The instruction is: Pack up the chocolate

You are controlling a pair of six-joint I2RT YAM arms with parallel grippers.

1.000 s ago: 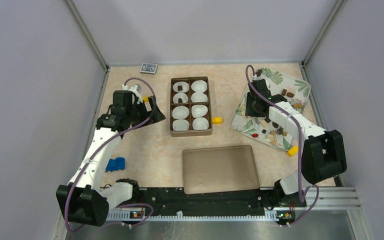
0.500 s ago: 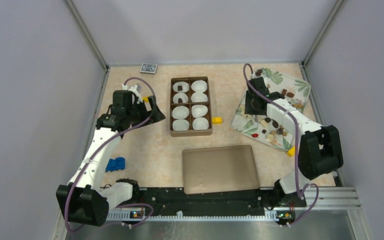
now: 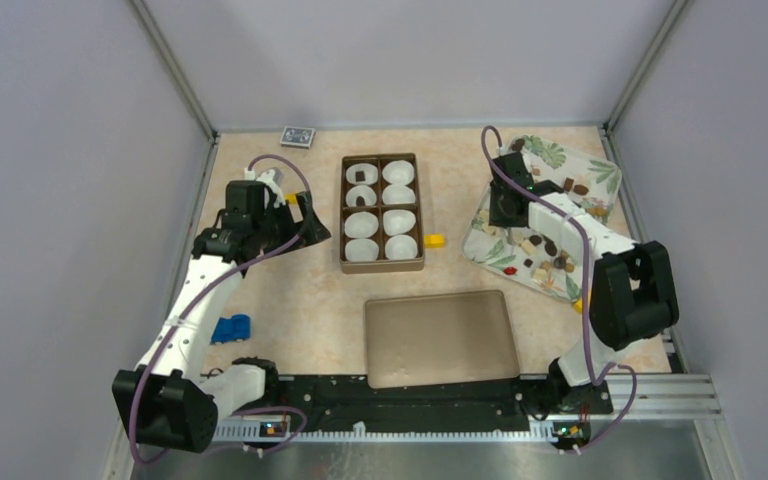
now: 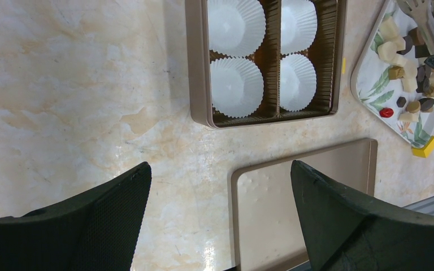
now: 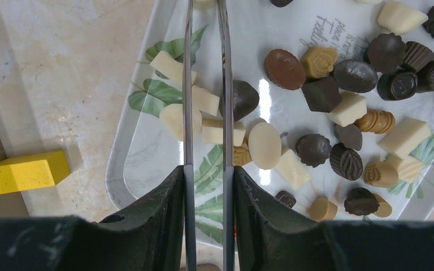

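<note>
The chocolate (image 5: 264, 145) is several small dark, brown and cream pieces scattered on a leaf-print tray (image 5: 116, 169), at the right of the table (image 3: 545, 250). My right gripper (image 5: 206, 169) hovers over the tray's left part (image 3: 508, 205), shut on metal tongs (image 5: 187, 84). The two tong arms run forward over cream pieces; their tips are out of view. A brown box (image 3: 343, 215) of white paper cups stands mid-table, with one dark piece in each of its two far left cups (image 3: 360, 176). My left gripper (image 4: 220, 169) is open and empty, left of the box (image 3: 310, 225).
The flat brown lid (image 3: 440, 337) lies near the front, partly under the left gripper's view (image 4: 316, 186). Yellow blocks sit by the box (image 3: 434, 240) and beside the tray (image 5: 28, 170). A blue object (image 3: 231, 328) lies front left, and a small card pack (image 3: 297, 136) sits at the back.
My right gripper has barely moved, and its jaws have squeezed the tongs narrower. The left arm has not moved.
</note>
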